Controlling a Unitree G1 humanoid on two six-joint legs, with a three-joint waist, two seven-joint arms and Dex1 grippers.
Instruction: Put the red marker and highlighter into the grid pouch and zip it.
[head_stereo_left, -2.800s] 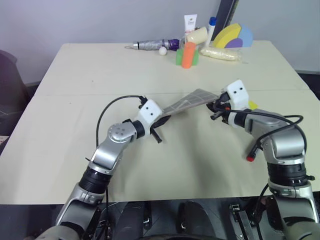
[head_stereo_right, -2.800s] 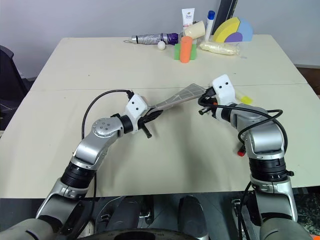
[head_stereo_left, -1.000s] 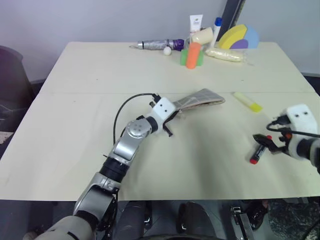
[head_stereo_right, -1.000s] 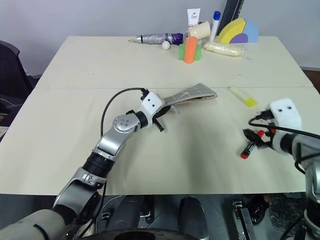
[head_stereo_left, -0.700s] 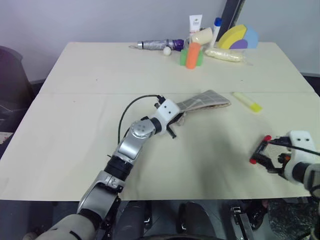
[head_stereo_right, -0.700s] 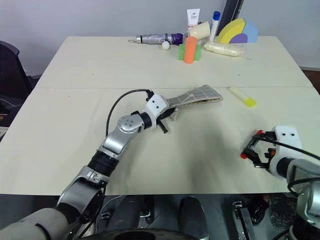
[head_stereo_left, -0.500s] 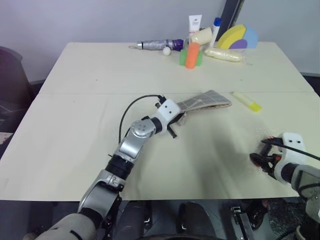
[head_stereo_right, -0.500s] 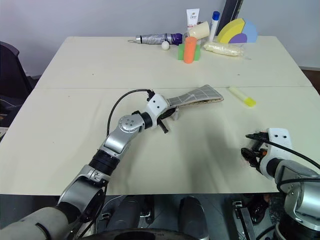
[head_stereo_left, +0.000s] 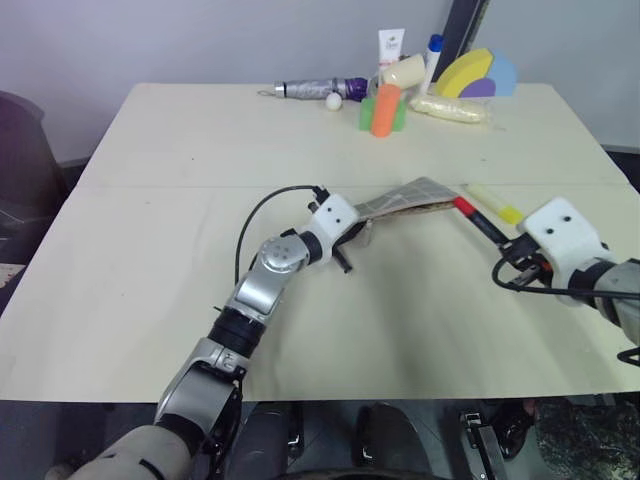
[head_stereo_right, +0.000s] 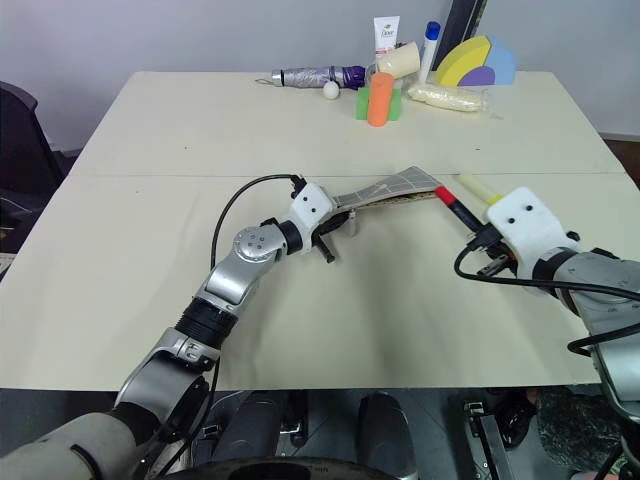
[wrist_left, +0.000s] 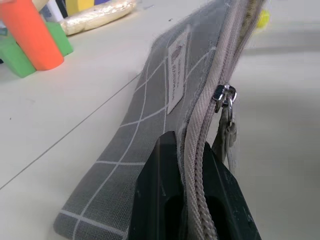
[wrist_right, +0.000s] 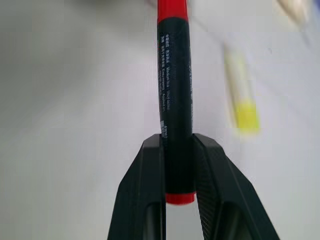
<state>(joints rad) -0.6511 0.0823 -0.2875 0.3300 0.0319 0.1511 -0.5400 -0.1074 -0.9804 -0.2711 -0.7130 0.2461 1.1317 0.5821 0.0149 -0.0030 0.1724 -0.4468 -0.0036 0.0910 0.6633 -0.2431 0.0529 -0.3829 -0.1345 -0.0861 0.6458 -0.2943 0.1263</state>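
The grid pouch is lifted off the table at mid-centre, and my left gripper is shut on its zipper edge at the near end. The zipper pull hangs beside that grip. My right gripper is shut on the red marker, gripping the black barrel near its rear red end. The marker's red cap points at the pouch's far end and sits just beside it. The highlighter lies flat on the table just behind the marker.
Along the table's far edge lie a folded umbrella, a white ball, an orange cylinder among green blocks, a white tube, a cream packet and a coloured foam arch.
My right gripper closed on the red marker at the table's right front, lifted it and carried it left toward the pouch's far end. The left gripper kept holding the pouch in place.
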